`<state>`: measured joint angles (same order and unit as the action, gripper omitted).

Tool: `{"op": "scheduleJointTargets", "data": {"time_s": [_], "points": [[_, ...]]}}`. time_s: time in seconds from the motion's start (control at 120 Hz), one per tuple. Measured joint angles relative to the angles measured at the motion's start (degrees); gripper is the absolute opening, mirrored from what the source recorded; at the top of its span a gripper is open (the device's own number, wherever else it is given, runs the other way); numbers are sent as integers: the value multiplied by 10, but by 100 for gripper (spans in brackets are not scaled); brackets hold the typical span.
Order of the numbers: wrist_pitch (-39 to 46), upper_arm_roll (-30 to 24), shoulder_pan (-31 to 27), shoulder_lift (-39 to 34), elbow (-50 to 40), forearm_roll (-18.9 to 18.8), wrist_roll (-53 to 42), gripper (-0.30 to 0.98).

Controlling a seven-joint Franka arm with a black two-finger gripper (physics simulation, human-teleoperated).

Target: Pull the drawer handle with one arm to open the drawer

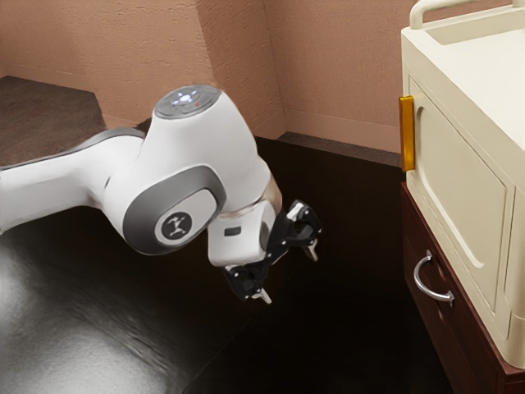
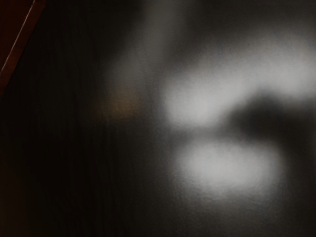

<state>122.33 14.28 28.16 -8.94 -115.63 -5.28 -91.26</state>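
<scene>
Over the glossy dark surface (image 1: 98, 336), whose pale blurred reflections are showing in the wrist view beside a dark red edge (image 2: 19, 49), the pincer (image 1: 287, 273) is hanging tilted, its two fingers (image 1: 262, 295) standing spread. The white arm (image 1: 193, 139) is reaching in from the exterior view's left. Well apart from the pincer, toward that view's right, the curved metal handle (image 1: 417, 277) is jutting from the dark red drawer front (image 1: 435, 316). Above, a cream cabinet (image 1: 455, 172) is bearing an amber grip (image 1: 407, 135). Behind, textured pinkish-brown walls (image 1: 353, 74) are rising.
</scene>
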Motion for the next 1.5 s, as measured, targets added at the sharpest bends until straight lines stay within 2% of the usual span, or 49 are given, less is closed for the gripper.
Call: {"op": "scheduleJointTargets", "data": {"time_s": [0.25,0.675,1.083,1.5], "points": [[87,3,40,0,-20,-2,-49,69],[120,-3,86,13,14,1,-112,69],[176,-2,105,46,18,1,-141,69],[208,0,99,78,14,-1,-155,69]]}}
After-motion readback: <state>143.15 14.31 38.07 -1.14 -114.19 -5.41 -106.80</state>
